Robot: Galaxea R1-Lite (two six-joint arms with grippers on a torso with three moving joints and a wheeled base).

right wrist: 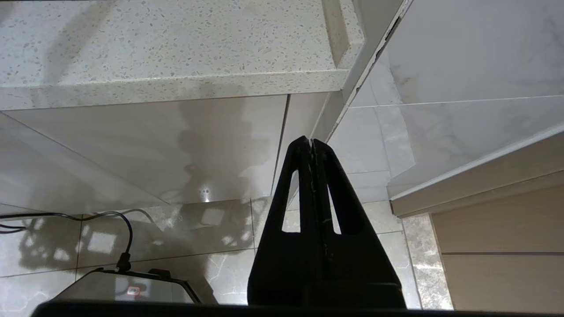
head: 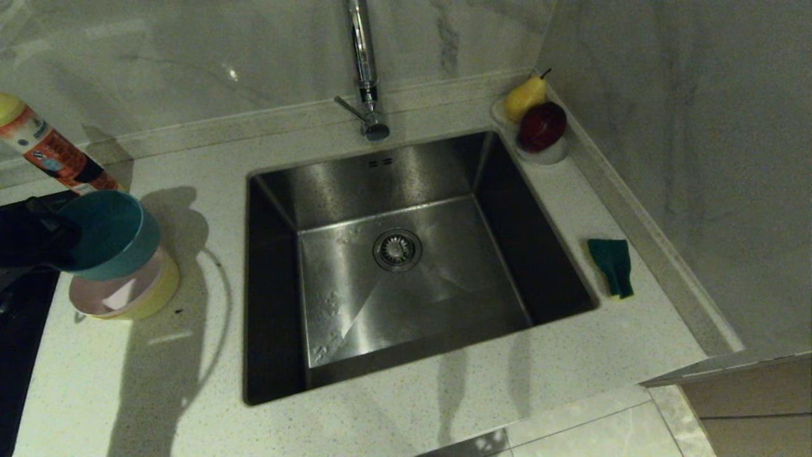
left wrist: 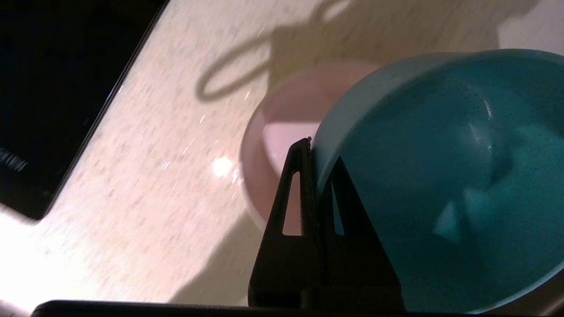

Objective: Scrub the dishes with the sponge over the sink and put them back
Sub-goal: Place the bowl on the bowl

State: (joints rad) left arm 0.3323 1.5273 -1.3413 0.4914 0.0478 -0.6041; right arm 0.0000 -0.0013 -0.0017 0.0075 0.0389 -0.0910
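My left gripper (head: 68, 240) (left wrist: 315, 152) is shut on the rim of the light blue bowl (head: 114, 231) (left wrist: 440, 176), one finger outside the wall and one inside. The bowl hangs tilted just above the pale pink bowl (head: 95, 298) (left wrist: 282, 132), which is nested in the yellow bowl (head: 162, 289) on the counter left of the sink (head: 444, 285). On the counter right of the sink lies the dark green sponge (head: 612, 265). My right gripper (right wrist: 312, 141) is parked low beside the counter front, shut and empty, out of the head view.
A faucet (head: 363, 63) stands behind the sink, with a drain strainer (head: 398, 249) in the basin floor. At the back right corner a white dish (head: 549, 154) holds a pear (head: 525, 96) and a red apple (head: 542, 125). A bottle (head: 51, 152) and a black cooktop (head: 19, 330) are at the far left.
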